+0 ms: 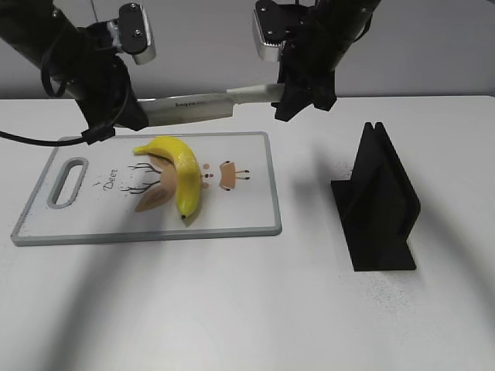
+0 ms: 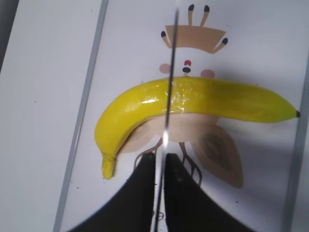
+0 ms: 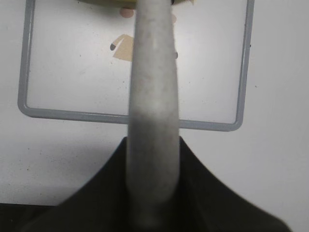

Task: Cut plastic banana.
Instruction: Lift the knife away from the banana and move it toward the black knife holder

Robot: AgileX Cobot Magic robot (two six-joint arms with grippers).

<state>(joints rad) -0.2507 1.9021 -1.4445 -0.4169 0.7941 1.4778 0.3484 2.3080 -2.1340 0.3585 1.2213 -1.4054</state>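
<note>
From the exterior view, a yellow plastic banana point(image 1: 179, 171) lies on a white cutting board point(image 1: 247, 202) printed with a deer design, its stem toward ten o'clock and its dark tip toward six o'clock. Above the board's far edge a knife point(image 1: 193, 107) hangs level, clear of the banana. The right gripper point(image 1: 300, 99) is clamped on the pale handle at the knife's three o'clock end, while the left gripper point(image 1: 116, 116) pinches the blade's nine o'clock end. A black knife stand point(image 1: 379, 202) sits on the white table point(image 1: 247, 309), well apart from the board at its three o'clock side (only this view shows it whole).

The left wrist view looks straight down the blade's thin edge point(image 2: 169, 96), which runs from six to twelve o'clock and crosses the banana point(image 2: 193, 104) near its middle; how high it sits above the fruit cannot be read here. The two dark fingers point(image 2: 145, 193) press against either side of the blade, nearly together. The deer print shows beneath and beyond the banana.

The right wrist view is filled by the grey speckled handle point(image 3: 153, 116), rising from the dark fingers point(image 3: 96, 193) closed around its base. Behind it lies the board's grey rim point(image 3: 72, 115), and a sliver of banana point(image 3: 104, 2) at the top edge.
</note>
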